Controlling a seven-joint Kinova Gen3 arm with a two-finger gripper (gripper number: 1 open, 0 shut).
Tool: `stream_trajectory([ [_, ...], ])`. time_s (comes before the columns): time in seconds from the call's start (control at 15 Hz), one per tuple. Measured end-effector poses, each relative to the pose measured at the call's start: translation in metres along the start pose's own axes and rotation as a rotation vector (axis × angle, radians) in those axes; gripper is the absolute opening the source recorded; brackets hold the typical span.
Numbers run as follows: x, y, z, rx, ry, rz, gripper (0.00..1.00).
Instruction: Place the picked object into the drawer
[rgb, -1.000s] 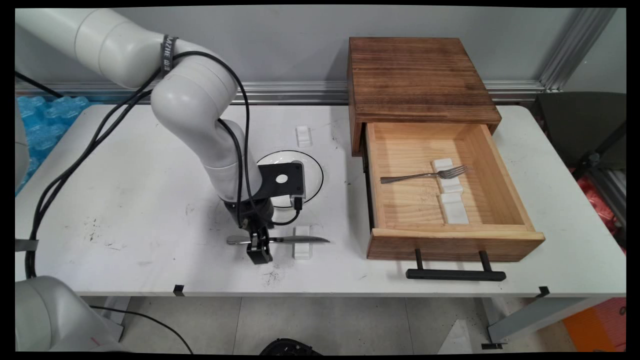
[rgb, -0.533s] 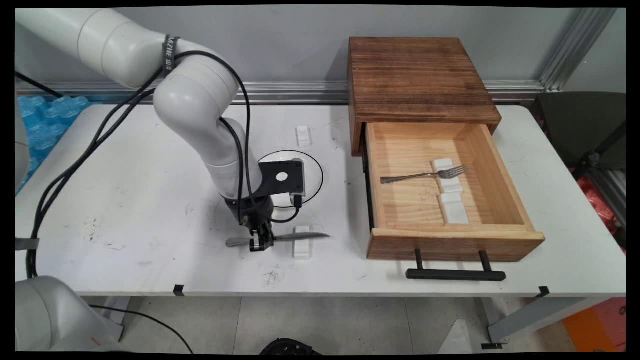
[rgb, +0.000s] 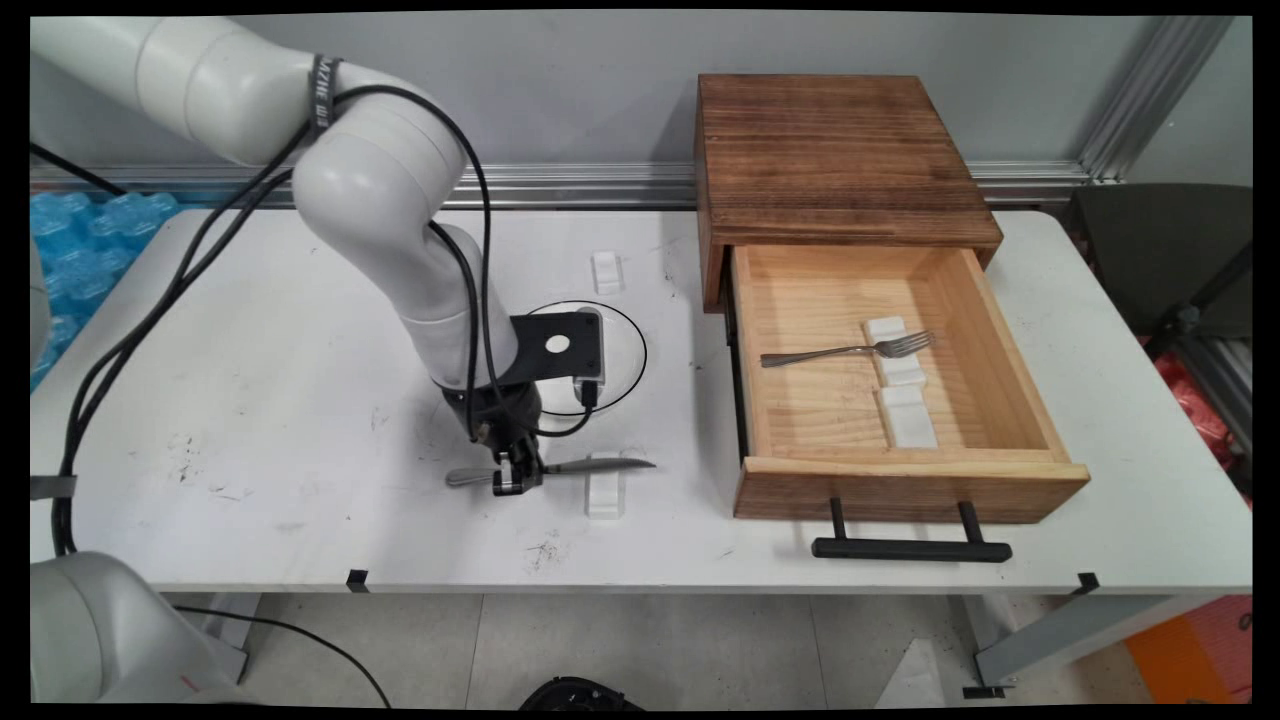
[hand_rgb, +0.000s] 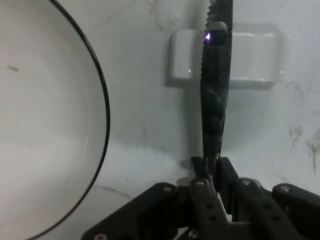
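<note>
Pincer (rgb: 511, 481) clamped on knife (rgb: 600, 465), blade over white rest (rgb: 604, 494); black-rimmed plate (rgb: 625, 352) just beside.

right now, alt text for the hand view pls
The hand is shut on a knife, whose serrated blade runs up the frame over a small white rest on the white table. A black-rimmed white plate fills the left side.

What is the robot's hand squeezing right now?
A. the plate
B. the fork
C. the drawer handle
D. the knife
D. The gripper is shut on the knife, pinching it near the handle, and the blade shows between the fingers in the hand view. The fork lies in the open drawer, away from the gripper.
</note>
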Motion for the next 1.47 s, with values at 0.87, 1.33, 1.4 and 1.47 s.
stream_trajectory([
  [0.87, -0.005, 0.001, -0.135, -0.018, 0.053, 0.000, 0.00],
  [1.33, 0.068, -0.008, -0.193, -0.012, 0.176, -0.023, 0.00],
  [1.4, 0.079, -0.008, -0.197, -0.008, 0.188, -0.029, 0.00],
  [1.47, 0.090, -0.009, -0.199, -0.002, 0.199, -0.034, 0.00],
])
